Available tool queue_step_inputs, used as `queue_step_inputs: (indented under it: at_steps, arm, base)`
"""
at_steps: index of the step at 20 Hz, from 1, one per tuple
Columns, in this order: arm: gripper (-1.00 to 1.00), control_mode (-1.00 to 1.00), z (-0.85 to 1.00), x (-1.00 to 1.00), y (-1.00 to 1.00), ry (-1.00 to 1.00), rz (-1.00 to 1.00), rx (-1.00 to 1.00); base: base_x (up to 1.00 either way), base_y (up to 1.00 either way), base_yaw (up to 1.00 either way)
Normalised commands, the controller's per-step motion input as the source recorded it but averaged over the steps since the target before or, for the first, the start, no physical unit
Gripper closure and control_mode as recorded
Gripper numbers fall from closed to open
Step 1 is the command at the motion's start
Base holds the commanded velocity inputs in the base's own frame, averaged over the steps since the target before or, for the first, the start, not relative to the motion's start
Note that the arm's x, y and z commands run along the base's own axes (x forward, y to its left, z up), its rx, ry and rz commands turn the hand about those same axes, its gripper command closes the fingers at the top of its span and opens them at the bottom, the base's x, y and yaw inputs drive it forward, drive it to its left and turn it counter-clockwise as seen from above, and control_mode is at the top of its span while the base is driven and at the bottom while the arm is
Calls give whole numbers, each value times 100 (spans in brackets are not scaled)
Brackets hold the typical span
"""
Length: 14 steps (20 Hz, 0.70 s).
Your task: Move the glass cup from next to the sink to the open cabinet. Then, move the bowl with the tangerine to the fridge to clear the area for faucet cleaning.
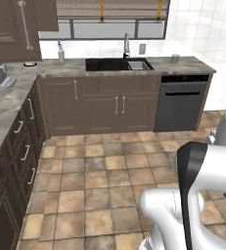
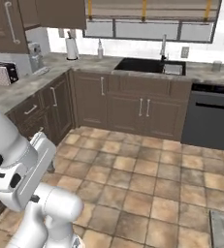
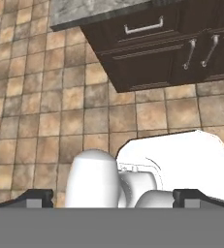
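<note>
The glass cup [image 1: 175,58] stands on the counter right of the sink [image 1: 117,64], near the far wall; it also shows as the glass cup [image 2: 216,66] in the right base view. A small dark round thing with a pale rim [image 1: 30,64] sits on the left part of the counter; it is too small to tell whether it is the bowl. My gripper [image 3: 116,198] is open in the hand view, its fingertips [image 3: 36,197] wide apart. It hangs over the tiled floor, far from the counter, holding nothing. Brown wall cabinets [image 1: 16,24] hang at the upper left. The fridge is out of view.
A faucet [image 1: 126,46] rises behind the sink and a dishwasher [image 1: 180,102] stands to its right. A soap bottle [image 2: 100,48], paper towel roll [image 2: 72,47], coffee machine [image 2: 35,55] and toaster [image 2: 2,72] line the left counter. Dark drawers [image 3: 147,43] face the tiled floor [image 1: 104,180].
</note>
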Motion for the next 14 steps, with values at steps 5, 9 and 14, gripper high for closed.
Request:
queue_step_inputs:
  at_steps: [5,9,14]
  arm:
    - [-100,100,0,0,0,0,0,0]
    - [-100,100,0,0,0,0,0,0]
    - [-100,100,0,0,0,0,0,0]
  base:
    - [100,0,-26]
    - [100,0,-26]
    - [100,-9,-24]
